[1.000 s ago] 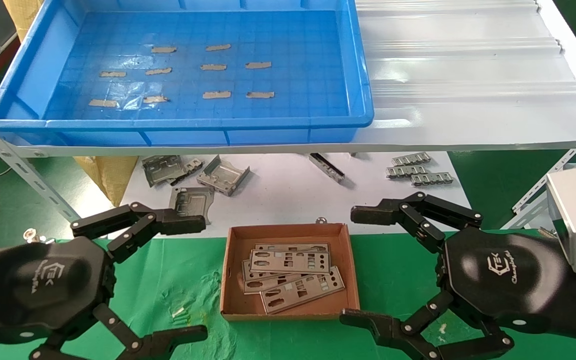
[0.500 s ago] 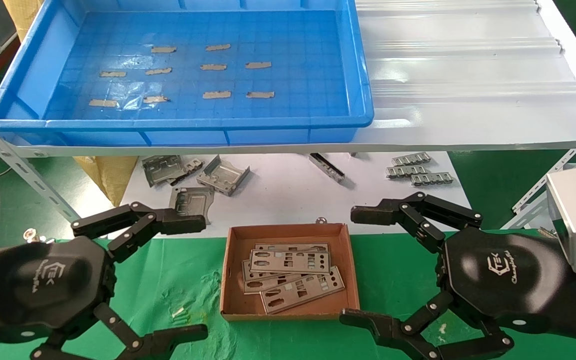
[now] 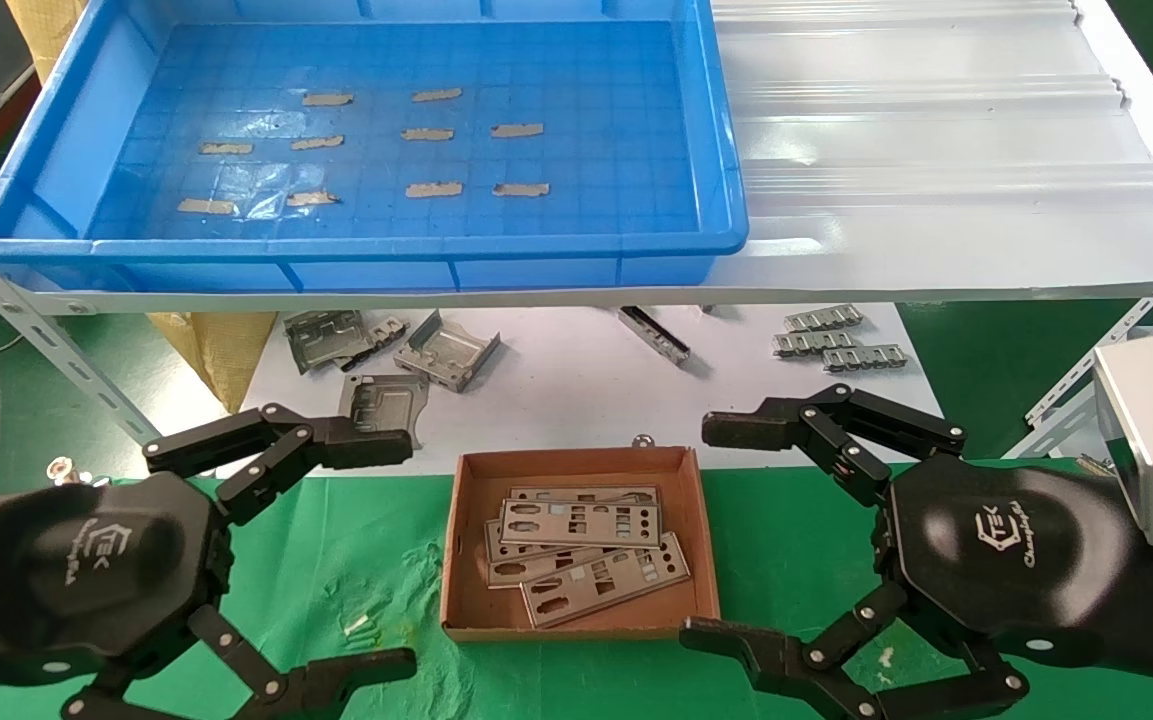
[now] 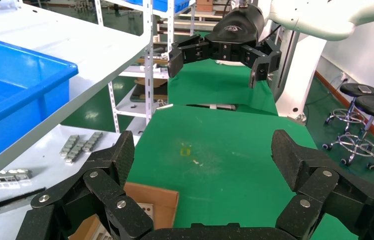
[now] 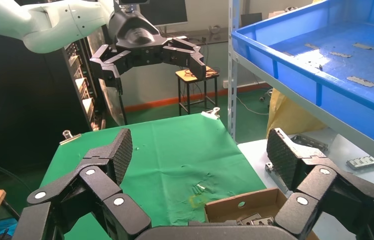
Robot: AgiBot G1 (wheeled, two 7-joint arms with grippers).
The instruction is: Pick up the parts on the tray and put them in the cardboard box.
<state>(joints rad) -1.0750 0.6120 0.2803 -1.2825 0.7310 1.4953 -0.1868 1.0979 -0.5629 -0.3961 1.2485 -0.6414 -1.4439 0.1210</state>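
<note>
Left gripper (image 3: 376, 555) hangs wide open and empty off the box's left edge. Tray (image 3: 86, 150) on the shelf holds only tape; plates (image 3: 586, 560) lie piled in the box (image 3: 576, 460). Right gripper (image 3: 726, 530) wide open, empty, right of box. Transfer looks finished; next, probably nothing left to fetch

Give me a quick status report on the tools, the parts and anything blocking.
Left tool and right tool open, flanking cardboard box. Parts stacked in box; tray bare of parts. Nothing in the way.
</note>
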